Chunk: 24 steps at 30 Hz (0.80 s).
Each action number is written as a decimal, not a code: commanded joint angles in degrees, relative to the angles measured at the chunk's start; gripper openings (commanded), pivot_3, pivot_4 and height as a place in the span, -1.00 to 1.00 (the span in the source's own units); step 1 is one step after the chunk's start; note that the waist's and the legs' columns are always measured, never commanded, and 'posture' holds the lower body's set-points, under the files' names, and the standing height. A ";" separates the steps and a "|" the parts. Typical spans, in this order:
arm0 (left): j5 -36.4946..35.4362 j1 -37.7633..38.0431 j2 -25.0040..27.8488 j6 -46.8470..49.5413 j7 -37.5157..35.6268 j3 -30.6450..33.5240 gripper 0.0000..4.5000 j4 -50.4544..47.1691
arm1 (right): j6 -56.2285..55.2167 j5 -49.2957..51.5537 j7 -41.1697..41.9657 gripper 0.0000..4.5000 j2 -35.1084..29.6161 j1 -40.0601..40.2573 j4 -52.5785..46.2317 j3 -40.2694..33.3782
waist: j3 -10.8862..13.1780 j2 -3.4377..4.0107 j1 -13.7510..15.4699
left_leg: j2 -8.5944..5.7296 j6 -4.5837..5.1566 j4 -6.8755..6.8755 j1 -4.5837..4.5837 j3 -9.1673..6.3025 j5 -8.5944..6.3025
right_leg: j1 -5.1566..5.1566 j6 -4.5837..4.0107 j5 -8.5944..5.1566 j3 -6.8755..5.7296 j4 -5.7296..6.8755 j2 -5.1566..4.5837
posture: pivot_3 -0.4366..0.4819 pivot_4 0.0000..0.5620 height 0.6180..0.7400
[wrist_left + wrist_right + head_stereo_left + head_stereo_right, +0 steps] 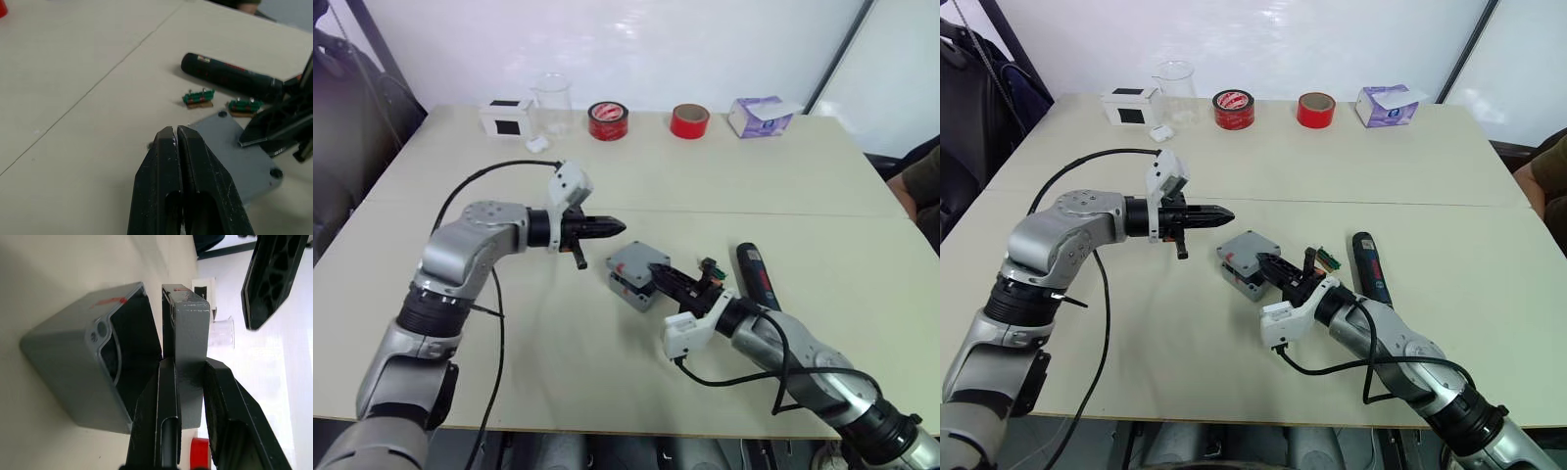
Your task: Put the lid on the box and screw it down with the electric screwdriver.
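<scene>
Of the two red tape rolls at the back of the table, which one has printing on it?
The roll nearer the glass beaker: this left red roll carries white printing on its face, while the right red roll is plain.

Lid (188,340) covers most of the box (78,362) interior, white loop unseen; screwdriver (230,78) bit end hidden behind right end effector (274,132); red tape (2,7) cut by frame edge.

Right end effector (658,273) on lid (639,262); electric screwdriver (756,275) beside.
</scene>
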 commanded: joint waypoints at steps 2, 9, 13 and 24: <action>3.97 0.52 0.53 -3.84 -1.28 -1.27 -0.96 1.53 | -2.20 -1.42 -0.46 -0.94 0.93 0.98 -1.09 -3.05 | 0.00 0.00 0.10 | 0.00 0.06 0.00 0.00 0.00 -0.03 | 0.01 -0.03 -0.02 0.00 0.00 0.00 | -0.05 -0.47 1.00; 4.88 0.58 -0.96 -4.23 -1.83 -0.79 -0.96 1.55 | -5.14 -2.75 -1.25 -0.94 1.40 2.81 -0.86 -5.07 | 0.00 0.00 0.08 | 0.00 0.09 0.01 0.00 -0.01 -0.05 | 0.03 -0.01 0.00 0.00 0.01 0.00 | -0.05 -0.47 1.00; 4.68 0.74 -1.57 -4.10 -2.16 -0.53 -0.96 1.08 | -6.24 -3.42 -1.66 -0.94 2.03 3.41 -0.12 -5.98 | 0.00 0.00 0.05 | -0.01 0.07 0.02 0.01 -0.01 -0.04 | 0.03 0.02 0.01 0.00 0.02 0.00 | -0.05 -0.47 1.00; 4.87 1.61 -2.15 -4.09 -4.41 -1.76 -0.96 -0.57 | -8.73 -5.71 -0.27 -0.94 2.85 3.75 3.73 -4.81 | -0.01 -0.01 0.03 | 0.00 0.09 0.02 0.12 -0.02 -0.05 | 0.13 0.01 0.01 0.00 0.05 0.00 | -0.05 -0.47 1.00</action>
